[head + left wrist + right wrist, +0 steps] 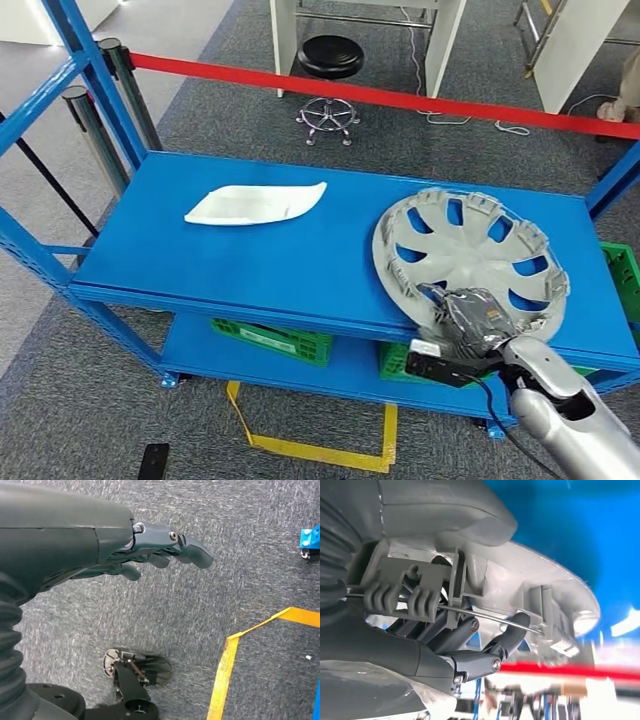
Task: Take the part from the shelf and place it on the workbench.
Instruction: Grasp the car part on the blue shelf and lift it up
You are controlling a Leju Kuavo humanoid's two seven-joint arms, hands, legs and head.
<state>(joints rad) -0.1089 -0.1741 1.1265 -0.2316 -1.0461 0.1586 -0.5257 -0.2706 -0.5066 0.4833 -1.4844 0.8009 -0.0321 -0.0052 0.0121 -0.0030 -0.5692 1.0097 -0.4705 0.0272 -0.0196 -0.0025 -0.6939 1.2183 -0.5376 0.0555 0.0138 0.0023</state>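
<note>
Right hand (469, 322) grips the hubcap's (468, 255) near rim; left hand (158, 550) hangs empty, fingers extended.

the right hand (444, 630) grips the rim of the grey hubcap (531, 587), its thumb (444, 510) laid over one face and its dark fingers (508, 635) curled under the other, behind a thin wire ring (490, 614) and moulded clips. blue shelf (584, 525) lies beyond, with a blurred red barrier tape (576, 671).
</note>
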